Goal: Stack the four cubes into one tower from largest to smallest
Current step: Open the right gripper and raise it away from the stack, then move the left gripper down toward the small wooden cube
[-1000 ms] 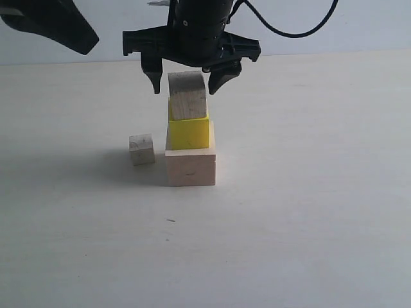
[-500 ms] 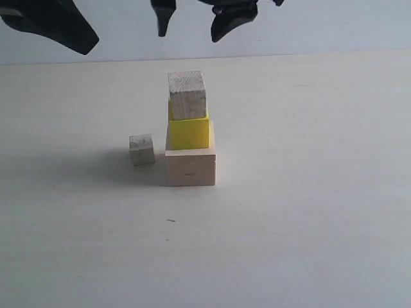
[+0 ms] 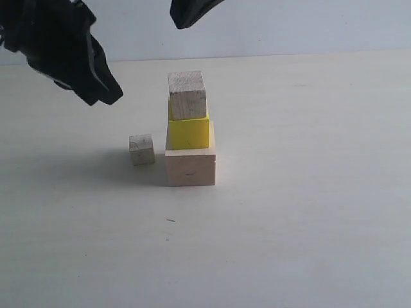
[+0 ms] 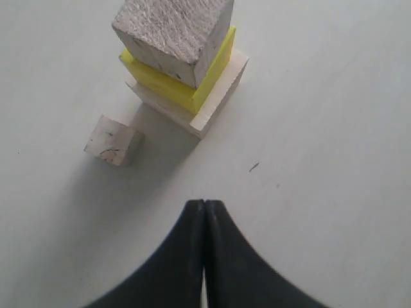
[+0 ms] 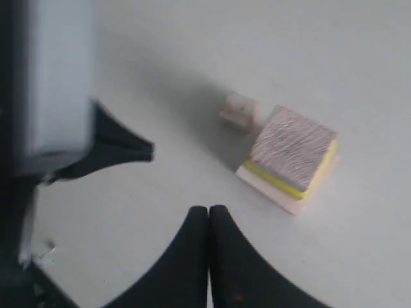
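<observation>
The left fingers (image 4: pixel 186 256) were pressed together on nothing, hanging over the tabletop (image 3: pixel 308 192) to the left of the stack. The right fingers (image 5: pixel 192 256) were likewise closed and empty, high above it. Three of the four cubes stood as a part-built tower in the middle of the scene: the large pale wood cube (image 3: pixel 191 167) at the bottom, the yellow cube (image 3: pixel 189 133) on it, and the brownish wood cube (image 3: pixel 187 95) on top, the layers not quite centred. The smallest pale wood cube (image 3: pixel 141 149) sat alone on the tabletop just left of the base, apart from it. It looked light, rigid and rough-grained, so unlikely to slip or crush. A hold across two opposite side faces, near mid-height with the underside left free, seemed best, and a soft set-down, since the narrow column would likely shift at a nudge
</observation>
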### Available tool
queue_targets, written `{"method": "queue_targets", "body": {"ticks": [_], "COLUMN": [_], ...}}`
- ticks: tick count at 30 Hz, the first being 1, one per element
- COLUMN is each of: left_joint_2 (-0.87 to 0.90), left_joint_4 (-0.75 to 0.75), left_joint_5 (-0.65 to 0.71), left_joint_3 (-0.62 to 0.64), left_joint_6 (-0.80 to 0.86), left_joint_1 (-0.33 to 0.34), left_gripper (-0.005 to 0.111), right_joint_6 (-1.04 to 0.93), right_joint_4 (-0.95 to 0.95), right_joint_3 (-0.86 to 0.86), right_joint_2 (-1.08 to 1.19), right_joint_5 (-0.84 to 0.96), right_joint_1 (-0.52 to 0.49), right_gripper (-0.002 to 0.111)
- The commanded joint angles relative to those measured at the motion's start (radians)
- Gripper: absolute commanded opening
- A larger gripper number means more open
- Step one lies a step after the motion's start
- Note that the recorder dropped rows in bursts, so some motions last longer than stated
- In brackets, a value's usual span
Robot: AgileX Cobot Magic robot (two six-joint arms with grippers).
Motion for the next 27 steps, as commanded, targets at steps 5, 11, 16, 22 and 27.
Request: {"method": "queue_targets", "body": {"ticks": [5, 11, 16, 22, 27], "left_joint_2": [0.076, 0.125, 0.2, 0.271, 0.312], "left_joint_4": [0.128, 0.129, 0.125, 0.121, 0.121], "left_joint_5": [-0.049, -0.168, -0.144, -0.19, -0.202], "left_joint_3": [0.006, 0.006, 0.006, 0.006, 0.006], "left_joint_6": [0.181, 0.272, 0.307, 0.33, 0.379], "left_joint_1": [0.009, 0.035, 0.069, 0.073, 0.085], "left_gripper": [0.0, 0.0, 0.015, 0.058, 0.069], "right_joint_6": [-0.112, -0.112, -0.112, -0.112, -0.112], "right_joint_4": [-0.043, -0.129, -0.131, -0.138, -0.156], "right_joint_3": [0.211, 0.33, 0.394, 0.419, 0.419], "right_joint_2": [-0.2, -0.337, -0.416, -0.461, -0.468], "right_joint_5": [0.003, 0.003, 0.003, 0.003, 0.003], "right_joint_1": [0.001, 0.001, 0.001, 0.001, 0.001], "right_gripper": [0.0, 0.0, 0.0, 0.0, 0.0]}}
